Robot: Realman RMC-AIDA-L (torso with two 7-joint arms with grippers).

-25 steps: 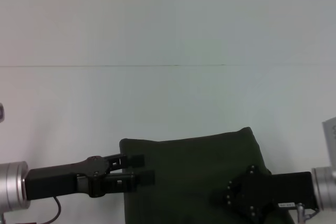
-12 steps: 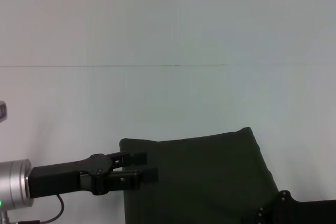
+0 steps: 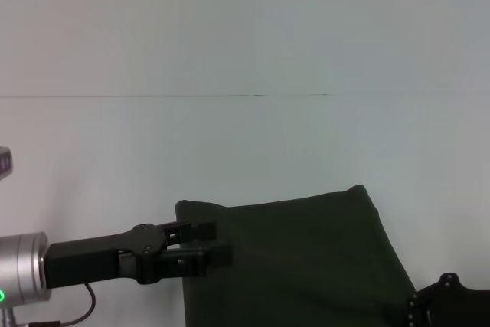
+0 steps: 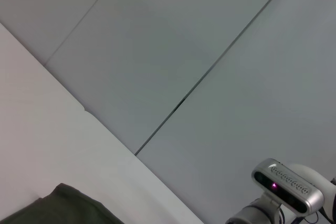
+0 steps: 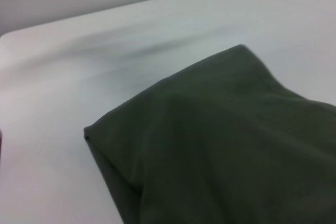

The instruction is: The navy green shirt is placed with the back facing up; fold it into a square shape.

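The black left pincer is being held raised over the left edge of the dark olive-green cotton shirt, its fingers slightly spread above the cloth edge without clearly pinching it, probably so that the fold can be flattened or let go. The shirt is lying already folded into a compact, near-square block on the pale white surface, near the robot. At the lower right, the black right pincer is being kept mostly out of view; its finger state cannot be told.
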